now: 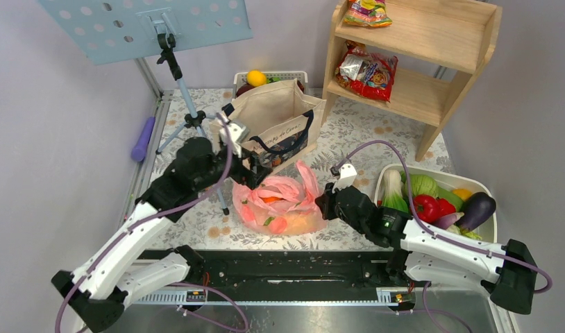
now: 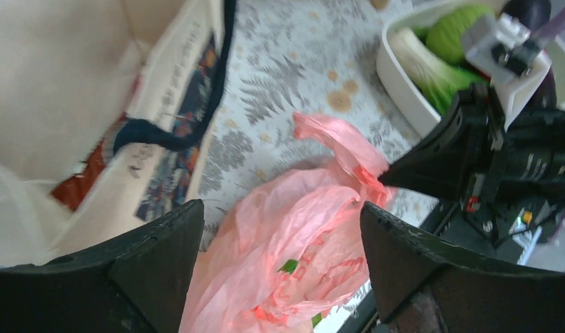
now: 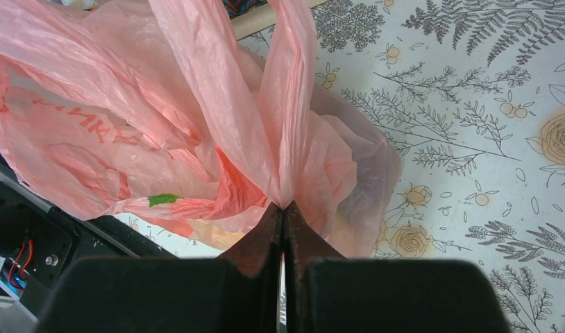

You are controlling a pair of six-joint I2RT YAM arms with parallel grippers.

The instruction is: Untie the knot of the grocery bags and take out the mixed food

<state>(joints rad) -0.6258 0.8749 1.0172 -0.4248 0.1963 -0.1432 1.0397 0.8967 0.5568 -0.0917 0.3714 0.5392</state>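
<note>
The pink grocery bag (image 1: pixel 283 205) slumps just in front of the canvas tote (image 1: pixel 276 114). The right gripper (image 1: pixel 326 200) pinches one raised fold tight. The left gripper (image 1: pixel 255 168), jaws wide and empty, hangs between tote and bag, better placed to reach in.
</note>
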